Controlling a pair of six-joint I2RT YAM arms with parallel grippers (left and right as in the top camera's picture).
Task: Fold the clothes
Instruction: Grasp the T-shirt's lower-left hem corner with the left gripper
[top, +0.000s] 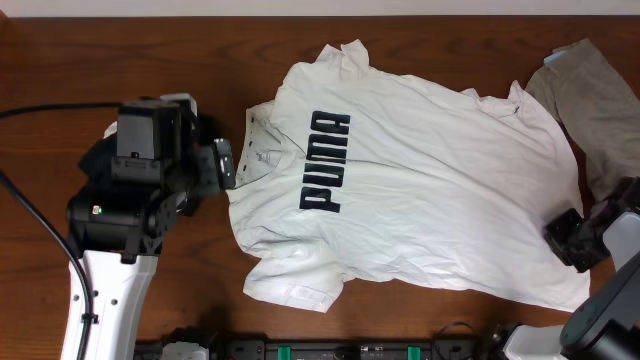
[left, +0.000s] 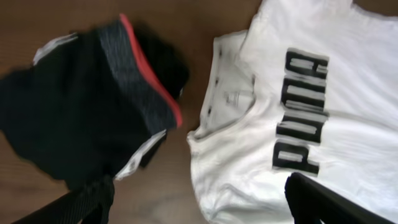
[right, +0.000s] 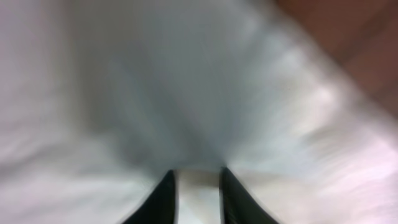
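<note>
The white T-shirt with dark PUMA lettering lies spread on the table, collar to the left. My left gripper hovers open just left of the collar. In the left wrist view its fingers are wide apart over the shirt's edge. The black garment with a red-edged grey waistband lies crumpled left of the collar and is hidden under the left arm in the overhead view. My right gripper is at the shirt's right hem, its fingers slightly open over white cloth. The khaki-grey garment lies at the far right.
The brown wooden table shows around the clothes. A black cable runs along the left side by the left arm's base. A dark rail lines the front edge.
</note>
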